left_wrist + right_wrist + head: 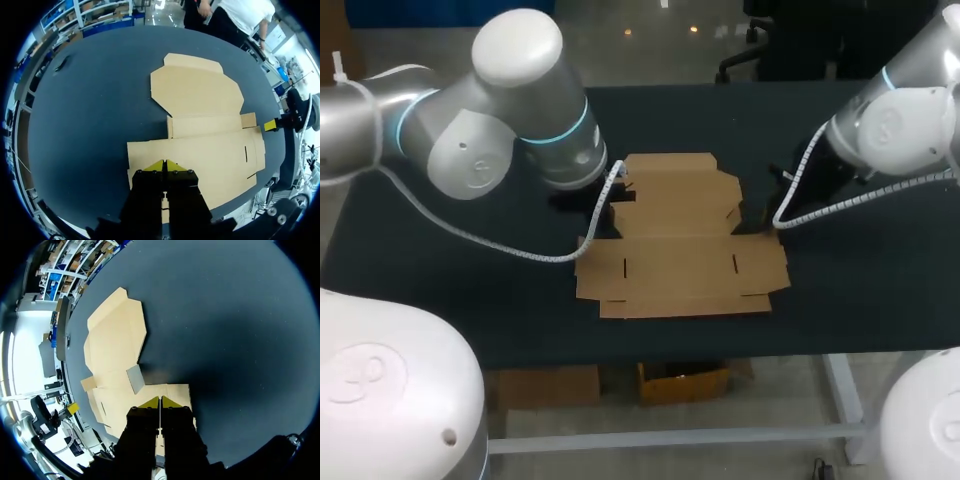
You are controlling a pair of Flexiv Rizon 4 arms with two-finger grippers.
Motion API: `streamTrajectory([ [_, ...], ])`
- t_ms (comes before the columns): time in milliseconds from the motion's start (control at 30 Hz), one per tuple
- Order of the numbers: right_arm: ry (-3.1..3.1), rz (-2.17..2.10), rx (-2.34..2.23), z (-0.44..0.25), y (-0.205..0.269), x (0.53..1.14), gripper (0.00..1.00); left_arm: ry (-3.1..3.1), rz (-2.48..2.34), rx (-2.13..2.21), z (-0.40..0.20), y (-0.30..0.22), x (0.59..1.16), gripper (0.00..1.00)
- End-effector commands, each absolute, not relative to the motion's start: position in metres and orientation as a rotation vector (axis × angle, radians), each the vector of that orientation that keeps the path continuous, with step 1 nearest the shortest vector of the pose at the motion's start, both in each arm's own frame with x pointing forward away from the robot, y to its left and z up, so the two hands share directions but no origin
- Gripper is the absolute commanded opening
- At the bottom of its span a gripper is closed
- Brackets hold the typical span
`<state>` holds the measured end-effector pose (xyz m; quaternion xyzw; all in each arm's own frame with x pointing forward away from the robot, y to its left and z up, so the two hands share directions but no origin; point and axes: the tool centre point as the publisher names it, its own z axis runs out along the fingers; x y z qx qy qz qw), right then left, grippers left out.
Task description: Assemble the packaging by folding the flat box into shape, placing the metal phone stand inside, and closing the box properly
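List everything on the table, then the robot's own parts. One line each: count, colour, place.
flat box: one, brown cardboard, unfolded, lying flat in the middle of the table.
table: one, black top, under the box.
small dark object: one, dark, on the table well away from the box; too small to identify.
left arm: one, silver-white, reaching to the box's left side.
right arm: one, silver-white, reaching to the box's right side.
left gripper: one, black with yellow tips, tips together, at the box's left edge.
right gripper: one, black with yellow tips, tips together, at the box's right edge.
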<state>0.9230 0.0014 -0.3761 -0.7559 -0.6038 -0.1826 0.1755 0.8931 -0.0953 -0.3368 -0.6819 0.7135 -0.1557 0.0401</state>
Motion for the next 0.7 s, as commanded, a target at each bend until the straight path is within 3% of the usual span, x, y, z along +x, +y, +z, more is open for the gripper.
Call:
streamTrajectory([
  [33, -1.717, -0.527, -2.157, -0.363, -0.003, 0.905, 0.0, 2.177, -0.496, -2.1, -0.323, -0.082, 0.873, 0.0],
  [700, -1.762, -0.626, -2.106, -0.358, -0.024, 0.847, 0.0, 2.226, -0.469, -2.108, -0.312, -0.073, 0.801, 0.0],
])
